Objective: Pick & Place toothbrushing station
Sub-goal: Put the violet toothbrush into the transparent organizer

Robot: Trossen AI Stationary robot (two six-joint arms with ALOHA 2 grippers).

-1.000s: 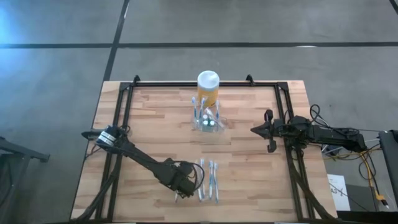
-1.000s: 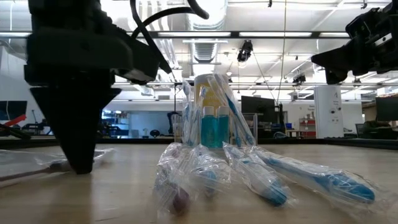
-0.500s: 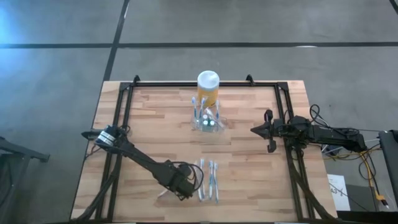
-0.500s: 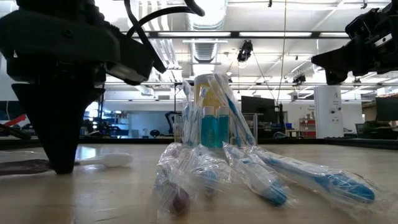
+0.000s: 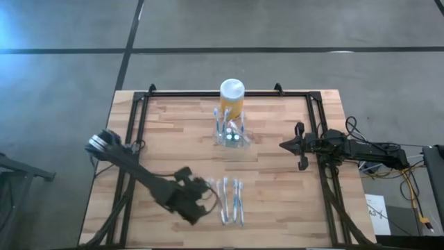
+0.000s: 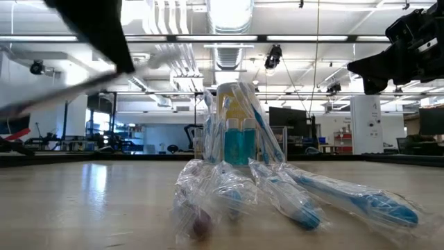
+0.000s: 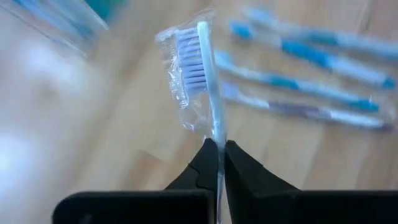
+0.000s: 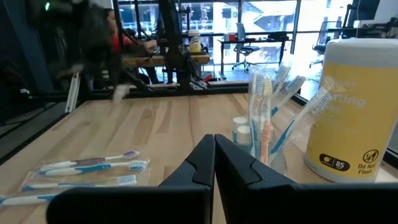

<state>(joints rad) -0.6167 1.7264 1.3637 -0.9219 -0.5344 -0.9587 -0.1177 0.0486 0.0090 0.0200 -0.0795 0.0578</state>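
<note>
Left gripper [image 7: 219, 155] is up off the table [image 5: 173, 139] near the front edge, left of centre, jaws pinching a wrapped toothbrush [image 7: 202, 81] by its handle, bristle end pointing away from the wrist.

Just right of it a row of wrapped toothbrushes [image 5: 232, 201] lies flat, close to the front edge.

The clear holder [image 5: 231, 132] stands at mid-table toward the back, with upright brushes in it, directly in front of the yellow jar [image 5: 232, 98].

Bare wood lies between the row and the holder.

Right gripper [image 5: 300, 146] hovers by the right rail, jaws pressed together, empty, well apart from the holder.
</note>
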